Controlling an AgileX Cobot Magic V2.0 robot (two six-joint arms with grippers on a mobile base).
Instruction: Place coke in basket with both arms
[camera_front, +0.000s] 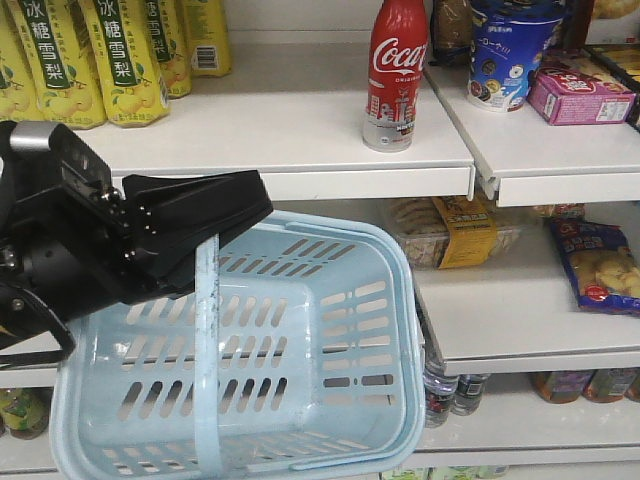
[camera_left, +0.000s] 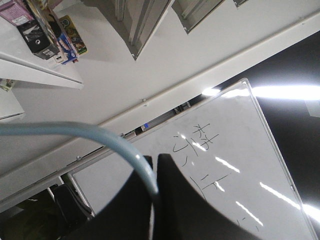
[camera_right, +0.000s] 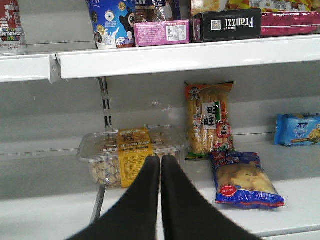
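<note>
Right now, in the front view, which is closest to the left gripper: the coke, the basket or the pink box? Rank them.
1. Basket: its handle sits inside the left gripper.
2. Coke: upper shelf, up to the right.
3. Pink box: far right, upper shelf.

right gripper (camera_right: 161, 159) pressed closed — clear cookie tub (camera_right: 131, 152) ahead, on shelf (camera_right: 45, 212).

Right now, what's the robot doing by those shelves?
The left gripper is shut on the handle of the light blue basket and holds it up. The coke stands on the upper shelf, with nothing touching it. The right gripper is shut and empty, facing snacks lower down. The coke is not in the basket yet.
</note>
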